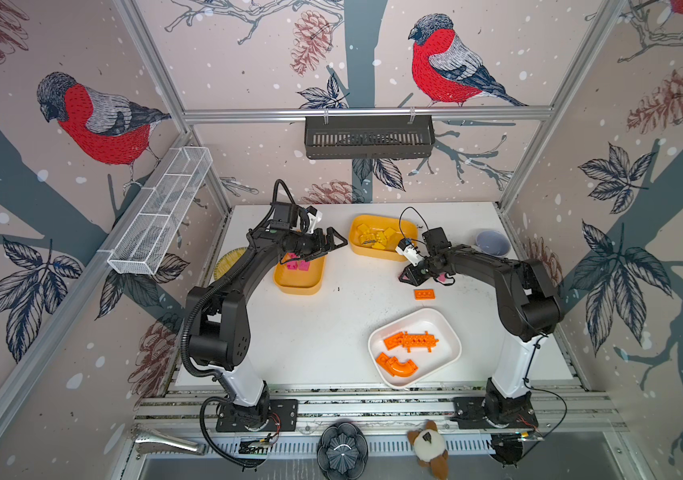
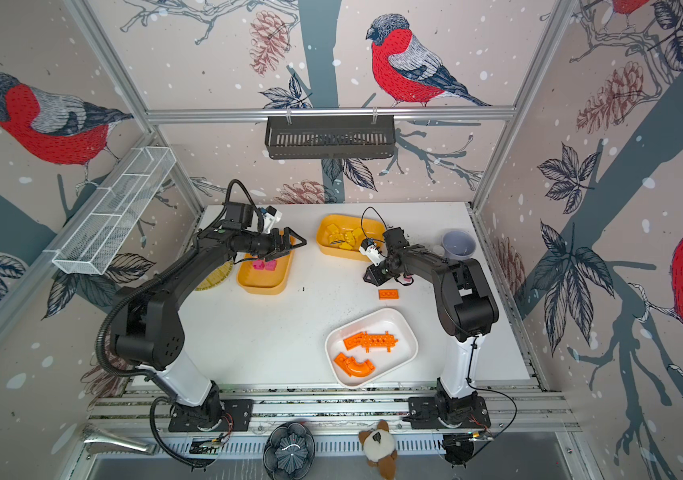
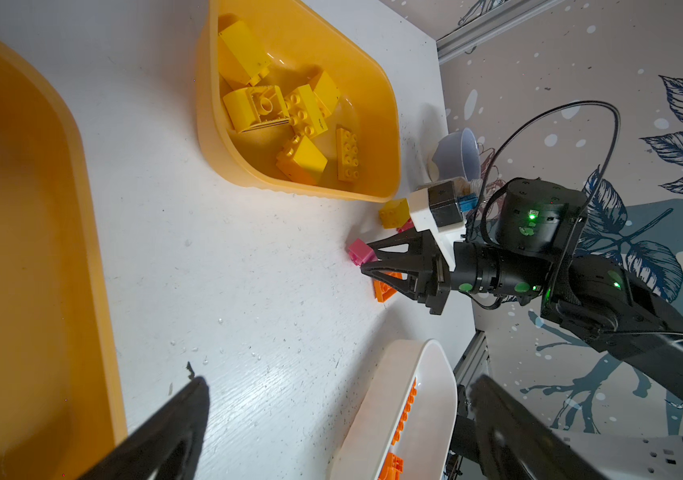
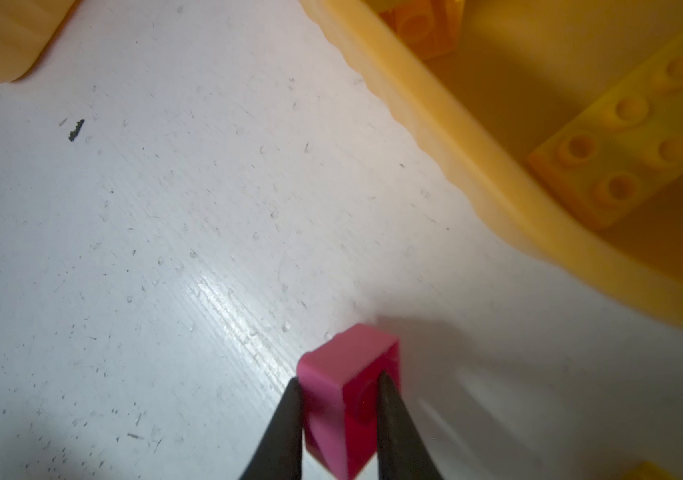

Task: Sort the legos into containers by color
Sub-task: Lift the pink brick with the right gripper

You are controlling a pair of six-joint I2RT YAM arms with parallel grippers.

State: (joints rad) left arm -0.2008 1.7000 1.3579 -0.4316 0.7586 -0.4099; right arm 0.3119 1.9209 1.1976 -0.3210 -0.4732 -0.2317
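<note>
Pink cube (image 4: 331, 357) sits pinched between the right gripper's (image 4: 340, 384) nearly closed tips, low over the table (image 4: 165, 208), just beside the tub (image 4: 435, 124) of yellow bricks (image 4: 622, 145). Likely light, rigid, slick plastic, so flat opposite faces look the surest hold. Left gripper (image 1: 337, 239) hangs wide open, empty.

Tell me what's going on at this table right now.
Two arms are sorting toy bricks by color. The right gripper is shut on a pink cube beside the tub of yellow blocks. The left gripper hangs open near the tub with pink bricks. Orange pieces sit in the white tub; an orange plate lies loose on the table.
</note>
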